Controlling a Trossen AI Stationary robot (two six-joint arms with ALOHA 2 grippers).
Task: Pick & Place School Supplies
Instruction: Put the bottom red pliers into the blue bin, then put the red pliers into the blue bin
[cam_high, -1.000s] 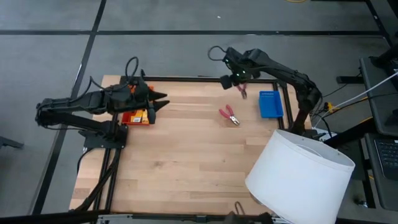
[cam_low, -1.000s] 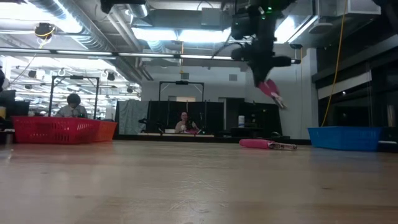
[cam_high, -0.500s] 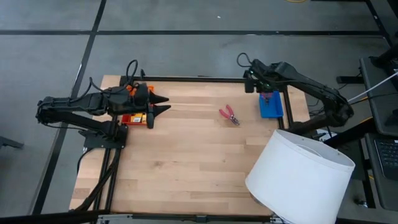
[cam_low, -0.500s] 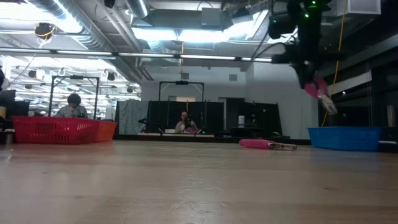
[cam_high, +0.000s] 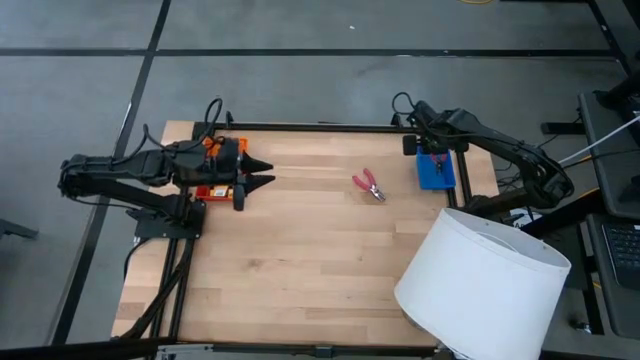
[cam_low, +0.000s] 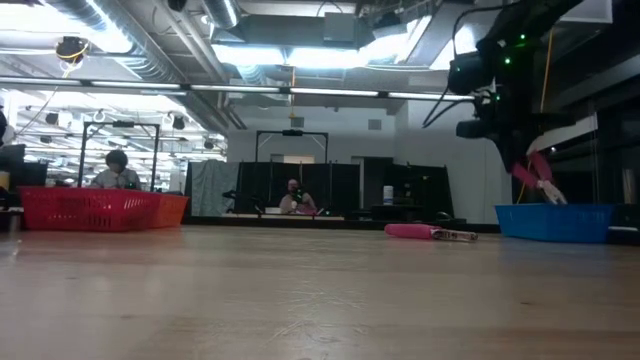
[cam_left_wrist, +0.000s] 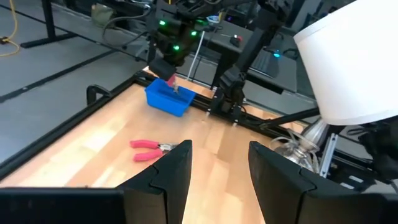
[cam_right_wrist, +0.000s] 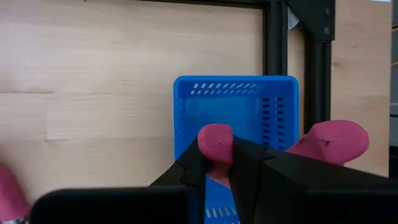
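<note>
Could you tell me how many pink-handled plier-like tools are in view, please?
2. One pink-handled plier-like tool lies on the wooden table; the other hangs from the right gripper's shut fingers above the blue plastic tray. More may be hidden.

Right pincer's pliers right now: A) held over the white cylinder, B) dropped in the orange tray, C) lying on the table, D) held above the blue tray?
D: the right pincer is shut on the pink-handled pliers, hanging over the blue tray; the other pliers lie on the table.
</note>
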